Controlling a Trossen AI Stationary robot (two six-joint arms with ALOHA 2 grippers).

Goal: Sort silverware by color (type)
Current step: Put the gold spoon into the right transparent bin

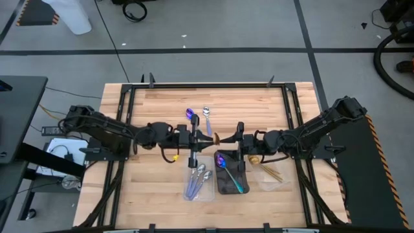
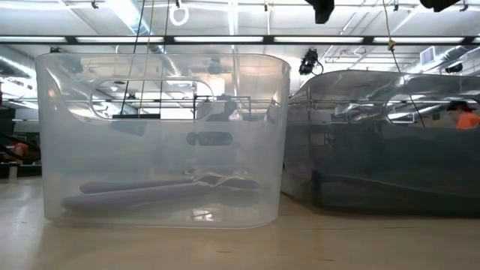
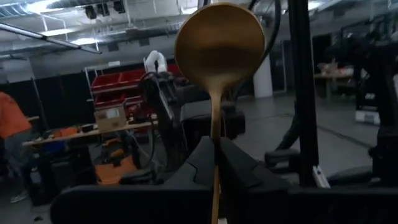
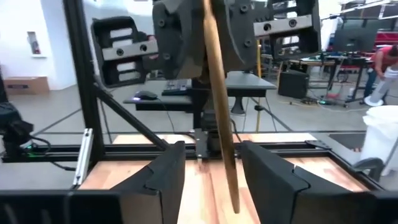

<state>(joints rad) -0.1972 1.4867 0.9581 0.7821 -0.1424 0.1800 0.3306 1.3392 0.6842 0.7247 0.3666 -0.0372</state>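
Over the table's middle, a gold spoon [image 1: 218, 138] hangs in the air with my left gripper [image 1: 208, 138] shut on it. In the left wrist view its bowl [image 3: 219, 46] points away from the gripper [image 3: 216, 146]. My right gripper [image 1: 234, 138] faces it from the right and is open. Its two fingers [image 4: 168, 180] stand on either side of the spoon [image 4: 221, 118], with a gap on each side. A purple spoon [image 1: 189, 115] and a silver spoon [image 1: 207, 116] lie flat on the table farther back. My left gripper pinches the gold spoon's handle [image 3: 215, 134] between its two fingers [image 3: 242, 168]. The fingers come about level from the table's left and lie across the handle. The spoon sticks out past the fingertips, bowl upward, lifted clear of the table.
Near the front edge stand three trays. A clear tray [image 1: 199, 182] holds silver spoons [image 2: 165, 191], a dark tray [image 1: 240, 169] holds an iridescent spoon [image 1: 228, 169], and a clear tray [image 1: 275, 175] holds gold spoons. A black frame [image 1: 207, 85] borders the wooden table.
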